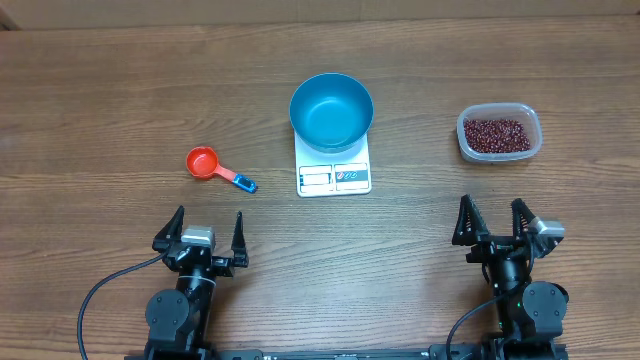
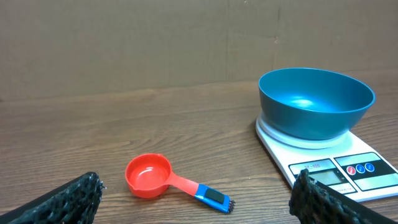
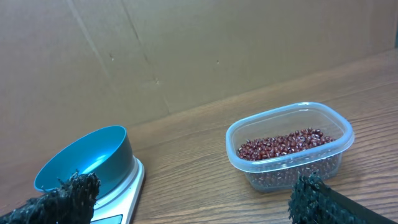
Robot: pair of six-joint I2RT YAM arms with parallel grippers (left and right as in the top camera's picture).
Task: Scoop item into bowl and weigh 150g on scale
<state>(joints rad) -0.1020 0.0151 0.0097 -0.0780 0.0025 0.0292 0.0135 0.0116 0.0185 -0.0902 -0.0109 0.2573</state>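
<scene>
- The wooden table [image 1: 100, 80] carries everything, and a brown cardboard wall [image 2: 155, 43] stands along its far edge.
- The left gripper [image 1: 210, 217] rests at the near left of the table. Its black fingers [image 2: 68, 202] are spread wide and grasp nothing.
- The right gripper [image 1: 491, 205] sits at the near right, and its fingers [image 3: 62, 196] are likewise spread apart and released.
- The deep blue bowl [image 1: 331, 110] stands upright on the far part of the scale, at the middle of the table, ahead of and between the two grippers.
- The white kitchen scale [image 1: 333, 178] lies flat under the bowl. Its display and buttons face the near edge and are uncovered.
- The clear plastic tub [image 1: 536, 125] stands open on the table, well to the right of the scale and ahead of the right gripper.
- The red measuring scoop [image 1: 203, 162] lies on the table left of the scale, apart from it. Its cup faces up, and its blue-tipped handle [image 1: 245, 184] points toward the scale's near corner.
- The red-brown beans [image 1: 495, 134] lie as a loose layer in the bottom of the tub.
</scene>
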